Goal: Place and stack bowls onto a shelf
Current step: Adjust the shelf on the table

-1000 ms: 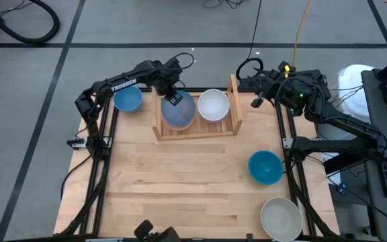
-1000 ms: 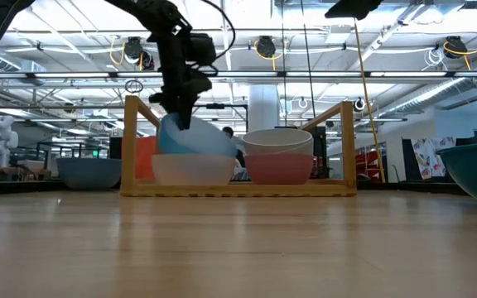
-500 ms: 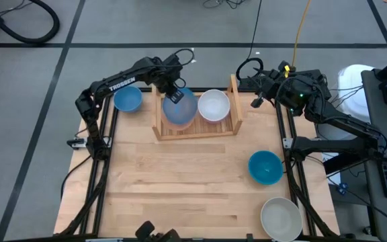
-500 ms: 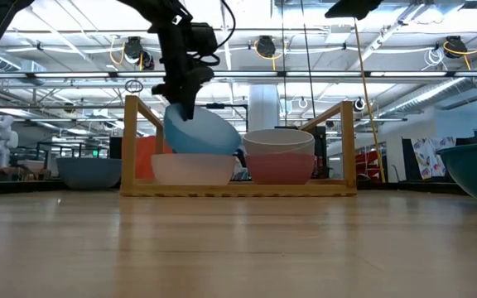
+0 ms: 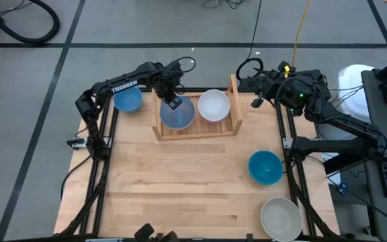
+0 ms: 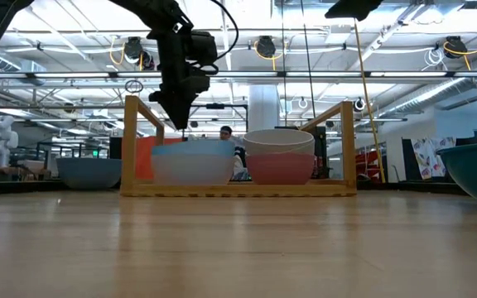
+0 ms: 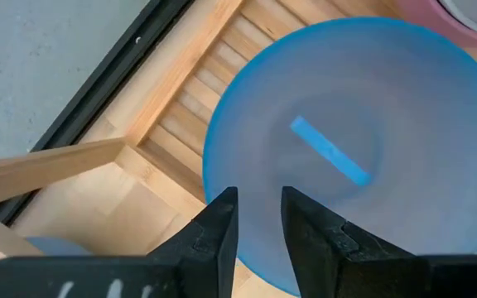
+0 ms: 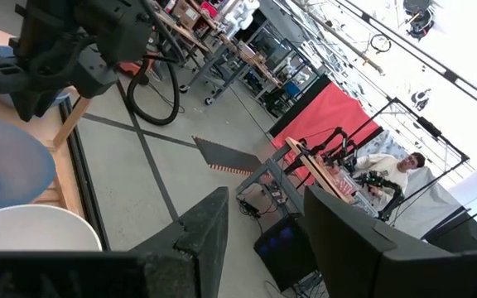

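A grey floor [image 5: 146, 27] is spreading around the light wooden worktop [image 5: 187, 181], crossed by dark lines [image 5: 66, 57] that are marking it into large squares. A black hose [image 5: 29, 27] is curling across it in one far corner, and a yellow cable [image 5: 303, 20] is running over it on the other side. Beyond the worktop's edge a large hall is opening out, with steel beams [image 6: 305, 79] running under the ceiling and round cable reels hanging from them. A red panel [image 8: 338, 120] is standing farther off, and a person [image 8: 392, 170] is sitting near it.
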